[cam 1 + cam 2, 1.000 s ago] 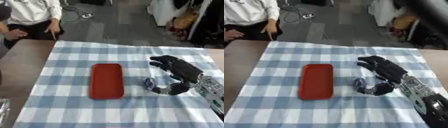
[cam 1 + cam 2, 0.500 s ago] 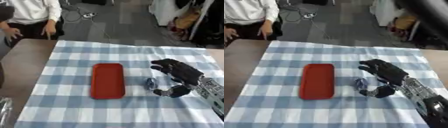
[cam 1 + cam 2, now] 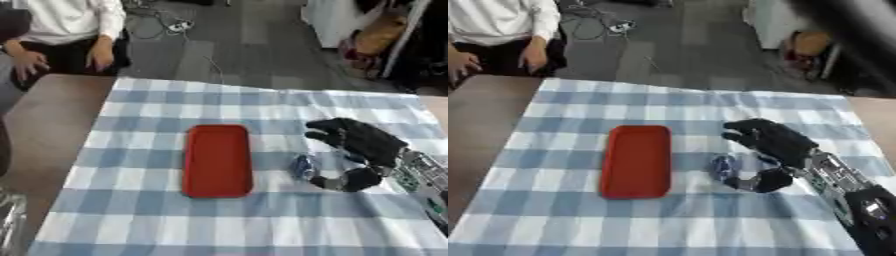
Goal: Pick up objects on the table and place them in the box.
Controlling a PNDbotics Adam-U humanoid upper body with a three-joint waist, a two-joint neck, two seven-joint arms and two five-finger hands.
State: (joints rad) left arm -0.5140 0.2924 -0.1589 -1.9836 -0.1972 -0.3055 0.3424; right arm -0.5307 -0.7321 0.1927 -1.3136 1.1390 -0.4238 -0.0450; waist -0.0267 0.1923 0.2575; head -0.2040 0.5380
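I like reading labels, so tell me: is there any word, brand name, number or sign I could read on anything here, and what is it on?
None can be read.
Red tray: plain, no lettering shows.
Small blue object by the right hand: some pale patches, too blurred to tell whether they are print.
Blue and white checked cloth: only the pattern.
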